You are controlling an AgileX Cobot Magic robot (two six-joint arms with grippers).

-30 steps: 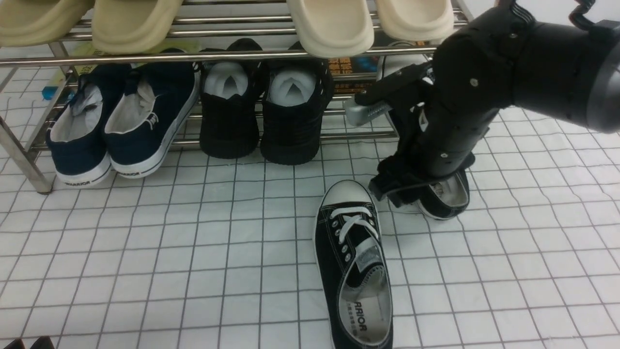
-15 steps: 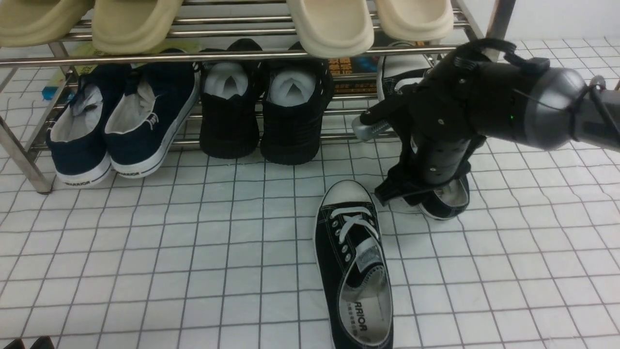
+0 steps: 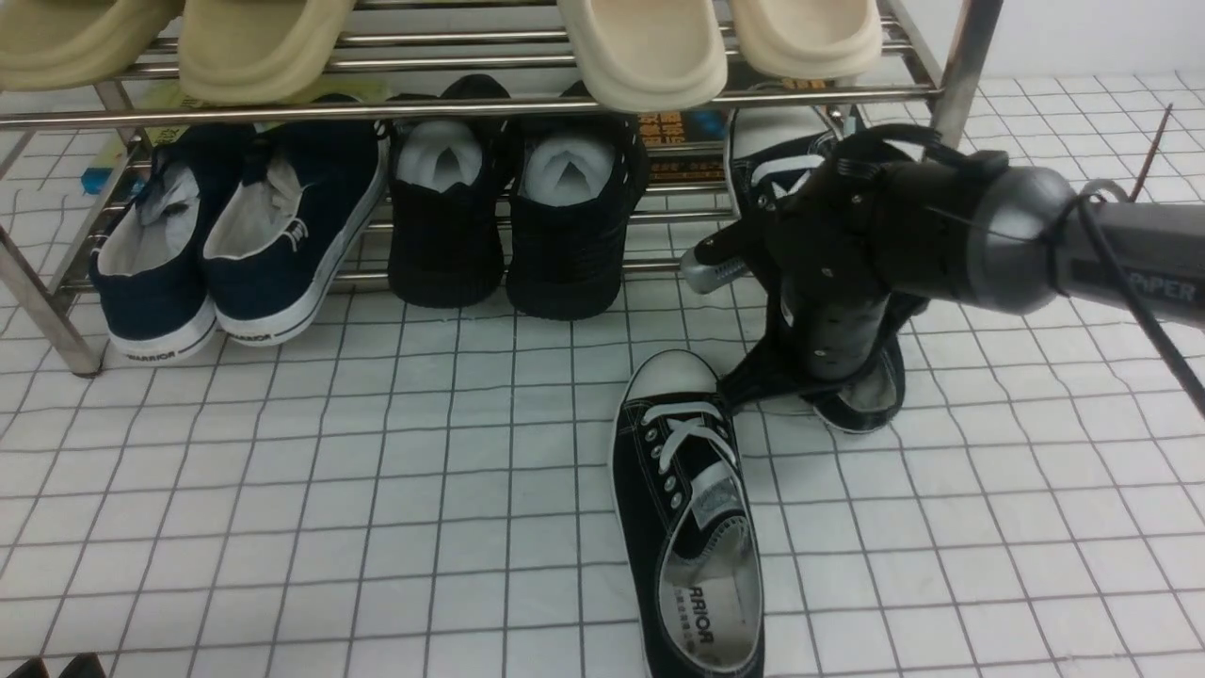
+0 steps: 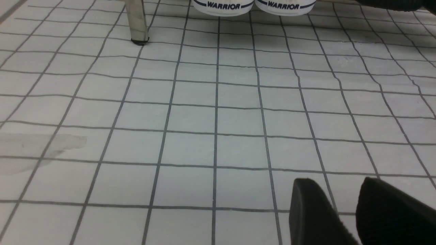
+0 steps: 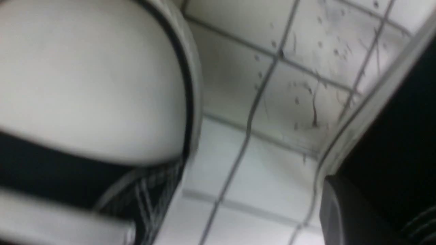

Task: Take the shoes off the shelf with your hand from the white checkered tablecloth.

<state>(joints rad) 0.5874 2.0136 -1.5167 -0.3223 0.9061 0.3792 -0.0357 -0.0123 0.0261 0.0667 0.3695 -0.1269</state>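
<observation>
One black lace-up shoe (image 3: 687, 527) lies on the white checkered tablecloth (image 3: 282, 490), toe toward the shelf (image 3: 471, 105). The second shoe (image 3: 871, 405) sits half under the shelf's right end, mostly hidden by my right arm. The hand, my right gripper (image 3: 748, 384), is down at this shoe's left side and shut on its canvas wall. In the right wrist view one finger (image 5: 344, 214) presses against that black wall (image 5: 402, 119), with the other shoe's white toe cap (image 5: 85, 78) close by. My left gripper (image 4: 340, 207) rests low over bare cloth, partly open and holding nothing.
Navy slip-ons (image 3: 235, 235) and plain black shoes (image 3: 508, 217) fill the lower tier. Beige slippers (image 3: 640, 47) sit on the top tier. The shelf's right leg (image 3: 960, 56) stands just behind my right arm. Another shelf leg (image 4: 136, 20) stands ahead of the left gripper.
My right arm has sunk lower and swung its forearm out to the right. Its gripper has closed on the second shoe, whose heel has shifted slightly. The left arm is still.
</observation>
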